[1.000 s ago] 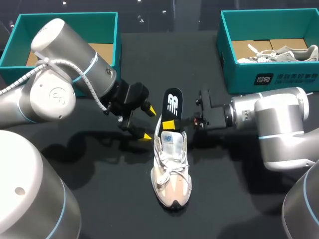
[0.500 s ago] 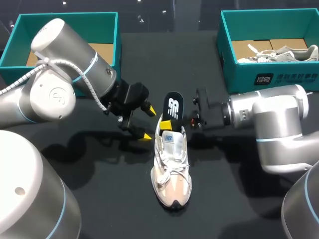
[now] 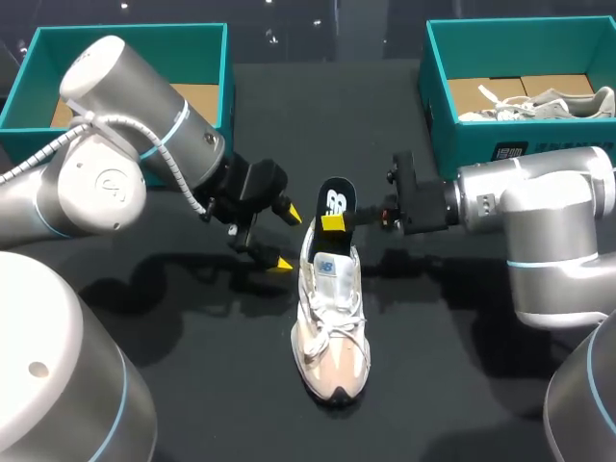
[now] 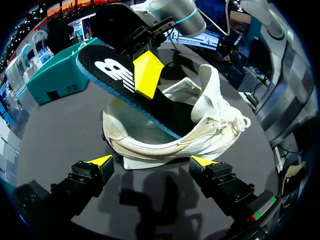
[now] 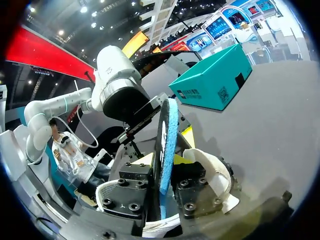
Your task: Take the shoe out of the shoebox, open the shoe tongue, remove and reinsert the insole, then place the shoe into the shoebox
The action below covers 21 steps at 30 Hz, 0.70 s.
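Shoe (image 3: 332,327) upright on table, toe toward robot, opening upward for access. Insole (image 3: 335,200) slants out of shoe's heel opening, front end inside shoe, heel end raised behind it. Judged mid-reinsertion or mid-removal, since depth inside shoe is not visible. Right gripper (image 3: 339,221) clamped on insole's raised end above shoe's heel, steering it. Left gripper (image 3: 284,238) just beside shoe's heel, fingers spread, holding nothing, probably placed to brace shoe. Shoebox (image 3: 125,34) well behind shoe, on left arm's side.
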Tool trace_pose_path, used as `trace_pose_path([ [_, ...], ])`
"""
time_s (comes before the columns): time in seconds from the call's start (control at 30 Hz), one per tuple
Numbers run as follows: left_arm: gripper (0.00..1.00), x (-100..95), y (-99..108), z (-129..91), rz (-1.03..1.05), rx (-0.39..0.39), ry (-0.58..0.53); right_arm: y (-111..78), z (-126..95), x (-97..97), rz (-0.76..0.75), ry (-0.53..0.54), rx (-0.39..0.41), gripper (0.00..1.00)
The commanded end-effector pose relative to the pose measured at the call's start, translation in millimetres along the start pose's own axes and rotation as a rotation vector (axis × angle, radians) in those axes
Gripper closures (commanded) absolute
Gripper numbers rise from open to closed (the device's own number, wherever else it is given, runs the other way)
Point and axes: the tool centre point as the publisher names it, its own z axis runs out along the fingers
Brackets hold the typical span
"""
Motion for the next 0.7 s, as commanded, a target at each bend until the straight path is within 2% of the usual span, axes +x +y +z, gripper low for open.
trace_pose_path([
  [0.03,0.0,0.2,-0.3,0.6,0.0,-0.003,-0.001,-4.9,5.0,-4.1,0.016,0.009,0.009,1.0],
  [0.3,0.0,0.2,-0.3,0.6,0.0,-0.003,-0.001,-28.8,17.5,1.0,0.099,-0.007,0.062,1.0],
  [0.43,0.0,0.2,-0.3,0.6,0.0,-0.003,-0.001,-45.3,15.3,8.0,0.136,-0.015,0.051,1.0],
  [0.57,0.0,0.2,-0.3,0.6,0.0,-0.003,-0.001,-44.4,14.4,14.3,0.136,-0.04,0.06,1.0],
  [0.6,0.0,0.2,-0.3,0.6,0.0,-0.003,-0.001,-41.5,14.0,15.9,0.124,-0.045,0.06,0.97],
  [0.67,0.0,0.2,-0.3,0.6,0.0,-0.003,-0.001,-35.0,12.8,18.4,0.103,-0.052,0.061,0.61],
  [0.7,0.0,0.2,-0.3,0.6,0.0,-0.003,-0.001,-31.6,12.1,19.2,0.092,-0.056,0.064,0.58],
])
